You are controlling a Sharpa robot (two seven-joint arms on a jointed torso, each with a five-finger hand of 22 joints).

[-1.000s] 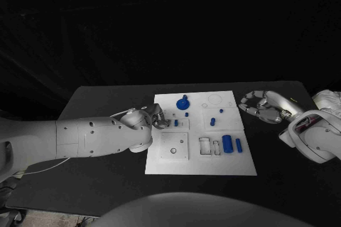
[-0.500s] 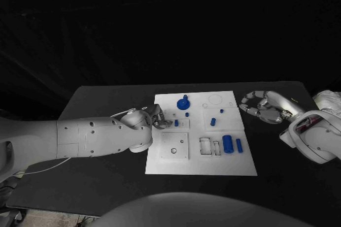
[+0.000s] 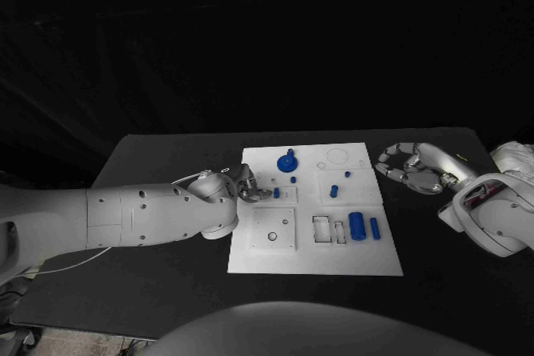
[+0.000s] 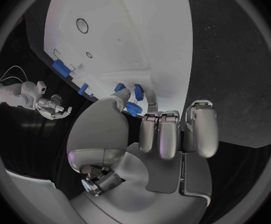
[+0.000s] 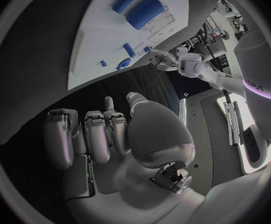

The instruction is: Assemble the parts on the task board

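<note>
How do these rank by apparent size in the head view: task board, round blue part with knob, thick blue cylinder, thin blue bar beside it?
1. task board
2. round blue part and thick blue cylinder: look alike, not ranked
3. thin blue bar

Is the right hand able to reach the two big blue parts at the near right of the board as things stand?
Probably yes. The right hand hangs beside the board's right edge holding nothing, and the two big blue parts lie uncovered near that edge. The left hand is at the board's other side.
</note>
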